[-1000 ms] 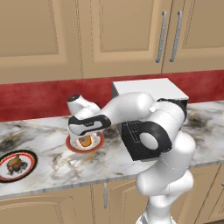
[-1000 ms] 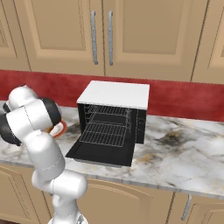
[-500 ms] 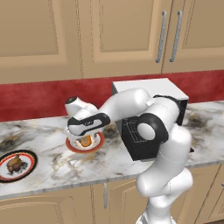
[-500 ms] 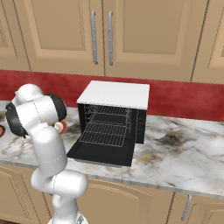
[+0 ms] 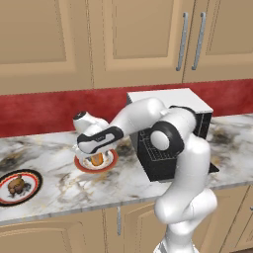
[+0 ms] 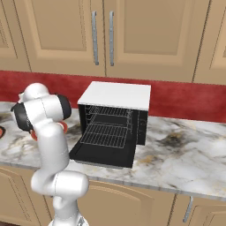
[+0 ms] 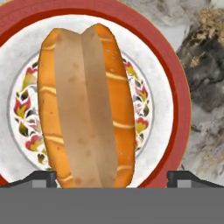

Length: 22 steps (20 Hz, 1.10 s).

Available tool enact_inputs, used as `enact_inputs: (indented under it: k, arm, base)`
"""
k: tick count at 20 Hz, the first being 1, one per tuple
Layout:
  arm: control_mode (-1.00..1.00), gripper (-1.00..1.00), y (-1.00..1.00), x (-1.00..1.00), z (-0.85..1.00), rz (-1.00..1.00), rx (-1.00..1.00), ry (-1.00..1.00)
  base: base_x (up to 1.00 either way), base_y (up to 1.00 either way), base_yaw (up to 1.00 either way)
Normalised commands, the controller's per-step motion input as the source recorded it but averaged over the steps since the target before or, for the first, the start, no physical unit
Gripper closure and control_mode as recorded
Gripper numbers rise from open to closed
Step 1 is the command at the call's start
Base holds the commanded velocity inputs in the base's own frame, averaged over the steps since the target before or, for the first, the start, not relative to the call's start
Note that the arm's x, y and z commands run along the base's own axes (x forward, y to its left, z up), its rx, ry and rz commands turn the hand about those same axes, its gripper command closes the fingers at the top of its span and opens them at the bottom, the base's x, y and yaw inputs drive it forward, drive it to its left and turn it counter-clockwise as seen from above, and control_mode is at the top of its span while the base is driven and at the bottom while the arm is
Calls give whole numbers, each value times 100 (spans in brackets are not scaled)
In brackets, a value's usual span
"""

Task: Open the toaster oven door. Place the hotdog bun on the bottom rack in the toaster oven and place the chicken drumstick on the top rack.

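Note:
The hotdog bun (image 7: 85, 105) lies on a red-rimmed patterned plate (image 7: 175, 87), golden-orange with a tan strip down its middle. My gripper (image 7: 111, 177) is open just above it, one fingertip (image 7: 41, 177) on each side of the bun's near end, not touching it. From the left base view the gripper (image 5: 95, 152) hangs low over the bun (image 5: 97, 159). The chicken drumstick (image 5: 16, 185) rests on a dark-rimmed plate at the far left. The toaster oven (image 6: 117, 95) stands with its door (image 6: 102, 154) folded down flat. Inside it are the top rack (image 6: 109, 119) and the bottom rack (image 6: 106, 135).
Wooden wall cabinets (image 5: 123, 39) hang above a red backsplash (image 5: 39, 111). The marble counter (image 6: 185, 154) runs on to the right of the oven. The open door reaches almost to the counter's front edge. My arm's elbow (image 5: 165, 138) stands in front of the oven.
The hand has come down closer to the bun on the red plate. The jaws have stayed wide and nothing else has moved.

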Motion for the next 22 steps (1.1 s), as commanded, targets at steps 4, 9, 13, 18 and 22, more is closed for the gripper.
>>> enact_inputs:
  k: [4,9,13,18,22]
  arm:
    - [-100,-100,7,20,-14,-1,0,0]
    - [-100,-100,5,14,-22,-1,0,0]
    - [-100,-100,1,5,-27,-1,0,0]
    - [-100,-100,0,0,-22,-1,0,0]
    - [-100,100,-3,0,-5,-2,0,0]
  base:
    - [0,0,0]
    - [0,0,0]
    - [0,0,0]
    - [0,0,0]
    - [0,0,0]
